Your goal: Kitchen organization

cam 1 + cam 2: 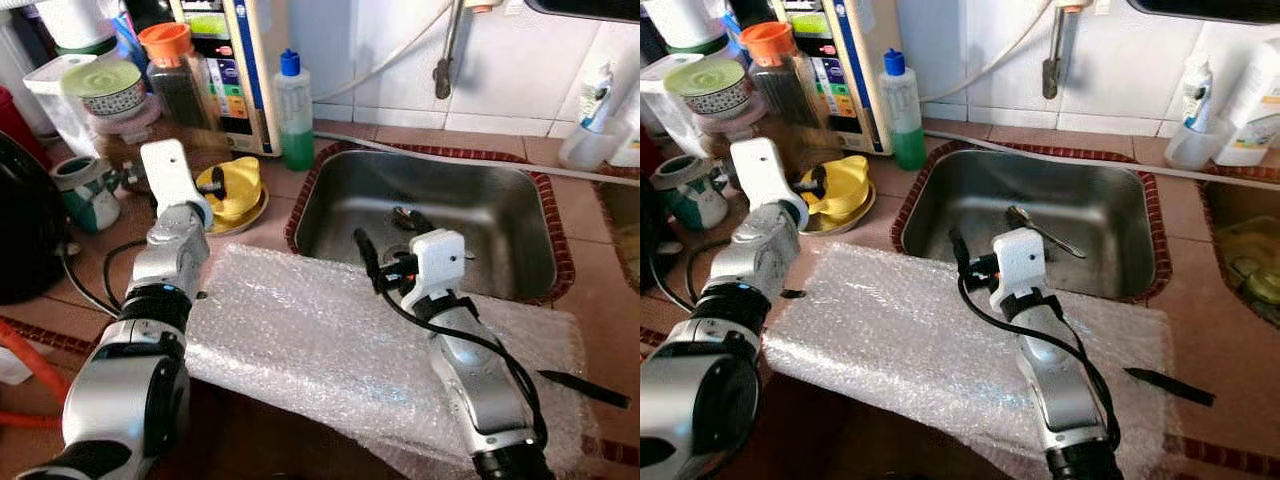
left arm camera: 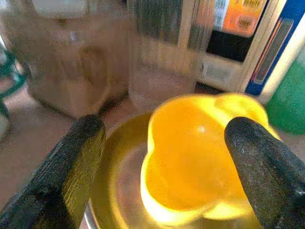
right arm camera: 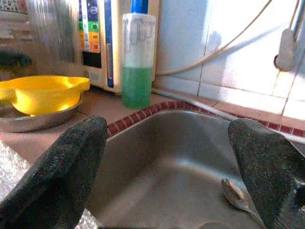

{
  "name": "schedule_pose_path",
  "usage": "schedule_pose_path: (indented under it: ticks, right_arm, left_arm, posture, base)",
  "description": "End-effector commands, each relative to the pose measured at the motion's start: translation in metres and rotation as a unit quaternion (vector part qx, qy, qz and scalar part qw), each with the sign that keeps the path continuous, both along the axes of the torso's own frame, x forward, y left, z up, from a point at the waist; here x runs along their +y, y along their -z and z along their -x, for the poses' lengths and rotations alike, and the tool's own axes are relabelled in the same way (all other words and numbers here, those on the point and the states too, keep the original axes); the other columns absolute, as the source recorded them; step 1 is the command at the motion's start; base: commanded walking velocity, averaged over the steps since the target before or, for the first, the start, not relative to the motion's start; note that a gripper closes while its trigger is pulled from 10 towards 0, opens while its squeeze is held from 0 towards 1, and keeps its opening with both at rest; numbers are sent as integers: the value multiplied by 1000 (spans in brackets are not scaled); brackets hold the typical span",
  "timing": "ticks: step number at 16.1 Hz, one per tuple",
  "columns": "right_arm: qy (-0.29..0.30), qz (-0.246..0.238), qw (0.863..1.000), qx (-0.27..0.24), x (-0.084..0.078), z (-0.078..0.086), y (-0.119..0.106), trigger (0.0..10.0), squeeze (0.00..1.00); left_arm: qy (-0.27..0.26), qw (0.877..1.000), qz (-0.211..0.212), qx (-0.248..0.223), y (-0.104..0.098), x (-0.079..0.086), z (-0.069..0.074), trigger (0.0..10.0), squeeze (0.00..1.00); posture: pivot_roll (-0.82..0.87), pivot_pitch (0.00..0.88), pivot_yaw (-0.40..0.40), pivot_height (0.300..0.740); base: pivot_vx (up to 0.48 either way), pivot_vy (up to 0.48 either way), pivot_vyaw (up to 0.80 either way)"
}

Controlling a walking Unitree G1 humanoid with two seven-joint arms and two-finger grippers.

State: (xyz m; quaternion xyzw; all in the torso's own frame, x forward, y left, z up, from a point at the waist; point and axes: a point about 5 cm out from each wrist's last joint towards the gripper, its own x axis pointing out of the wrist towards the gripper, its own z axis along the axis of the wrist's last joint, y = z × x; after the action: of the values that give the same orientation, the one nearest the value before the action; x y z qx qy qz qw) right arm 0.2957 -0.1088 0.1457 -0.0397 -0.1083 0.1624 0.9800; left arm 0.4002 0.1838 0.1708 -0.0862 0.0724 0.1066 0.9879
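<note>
A yellow bowl point(image 1: 238, 185) sits on a small metal plate point(image 1: 245, 218) on the counter left of the sink point(image 1: 470, 200). My left gripper point(image 1: 215, 185) is at the bowl's left side. In the left wrist view it is open, its fingers point(image 2: 76, 157) on either side of the yellow bowl point(image 2: 200, 157) without closing on it. My right gripper point(image 1: 378, 262) hovers open over the bubble wrap point(image 1: 320, 340) at the sink's front rim, pointing into the basin. A spoon point(image 1: 1040, 228) lies in the sink.
A bottle of green liquid point(image 1: 294, 110), a water purifier point(image 1: 225, 60), an orange-lidded jar point(image 1: 175, 70), stacked bowls point(image 1: 105, 90) and a teal mug point(image 1: 85, 190) crowd the back left. A black appliance point(image 1: 25, 230) stands far left. A dark blade-like object point(image 1: 585, 388) lies on the wrap's right end.
</note>
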Motion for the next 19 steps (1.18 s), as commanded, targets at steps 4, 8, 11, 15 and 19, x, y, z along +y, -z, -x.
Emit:
schedule_pose_path:
  ticks: [4,8,11,15,19]
  right_arm:
    - [-70,-17,997,5,14,10,-11,10000,0]
    - [-122,-10,992,7,22,18,-23,10000,0]
    - [-128,-2,992,12,24,20,-24,10000,0]
    - [-130,1,991,17,25,21,-25,10000,0]
    - [-128,2,992,18,26,19,-26,10000,0]
  left_arm:
    - [-11,998,61,24,2,5,-2,10000,0]
    - [-28,995,81,52,11,11,-1,10000,0]
    - [-31,991,112,63,12,13,-1,4824,0]
    - [-35,988,137,63,9,15,-2,0,0]
    - [-42,983,162,69,12,20,-1,0,0]
  posture:
    - [-28,44,136,740]
    - [-25,44,133,740]
    - [-25,46,133,740]
    - [-25,46,133,740]
    - [-17,44,132,740]
  base:
    - [0,0,0]
    - [0,0,0]
    - [0,0,0]
    - [0,0,0]
    - [0,0,0]
